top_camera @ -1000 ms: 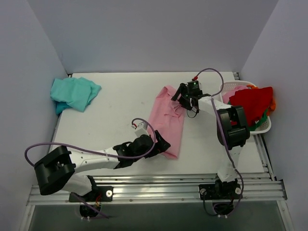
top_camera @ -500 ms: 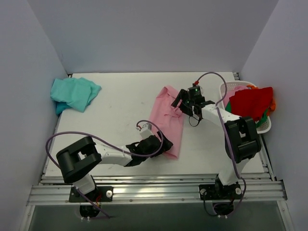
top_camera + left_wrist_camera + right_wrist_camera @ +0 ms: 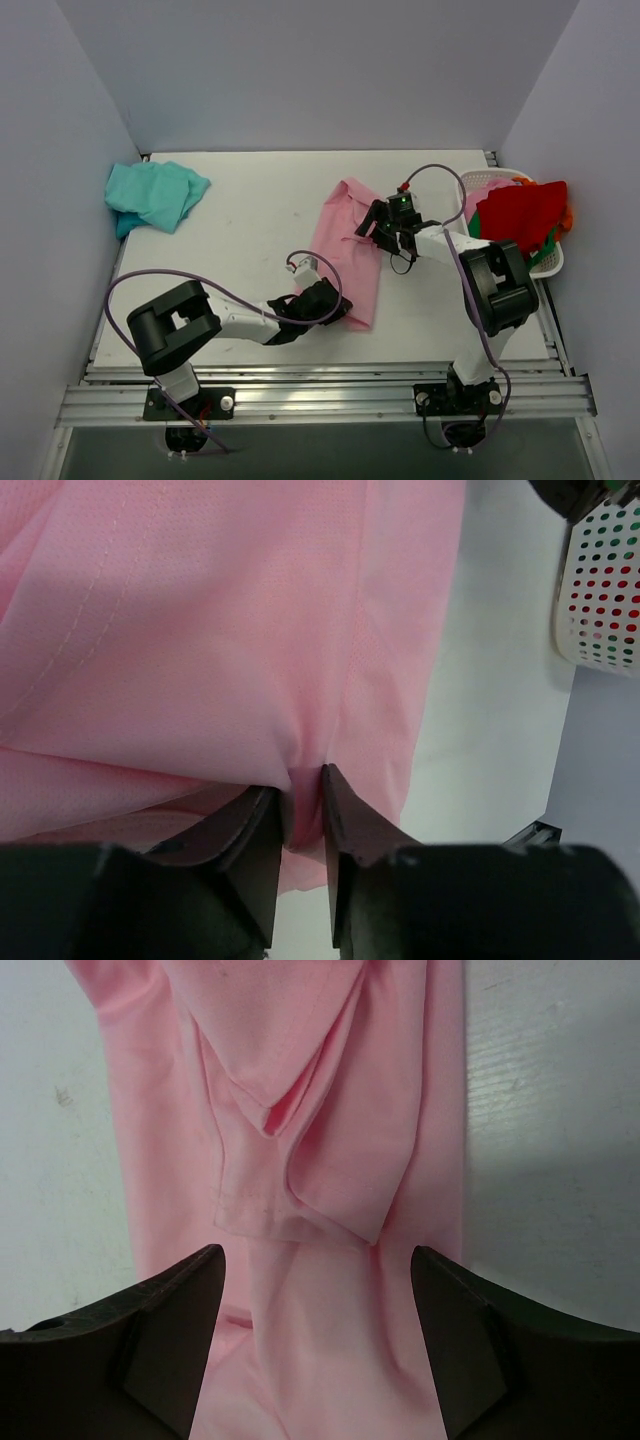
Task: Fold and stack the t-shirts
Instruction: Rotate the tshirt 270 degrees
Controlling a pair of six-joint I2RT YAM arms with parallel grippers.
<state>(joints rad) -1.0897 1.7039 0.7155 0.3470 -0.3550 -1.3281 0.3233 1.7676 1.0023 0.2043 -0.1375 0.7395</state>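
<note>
Surface (image 3: 250,200): white, carrying both tees.
Pink t-shirt (image 3: 350,255): lies folded into a long strip at the middle of the surface.
Teal t-shirt (image 3: 155,195): crumpled in the far left corner, well apart from the pink one.
Basket (image 3: 545,262): white, at the right edge, holding red, green and orange garments.
Left claw (image 3: 300,820): pinched tight on the pink t-shirt's near hem.
Right claw (image 3: 315,1280): fingers spread wide above the pink t-shirt's far end.
</note>
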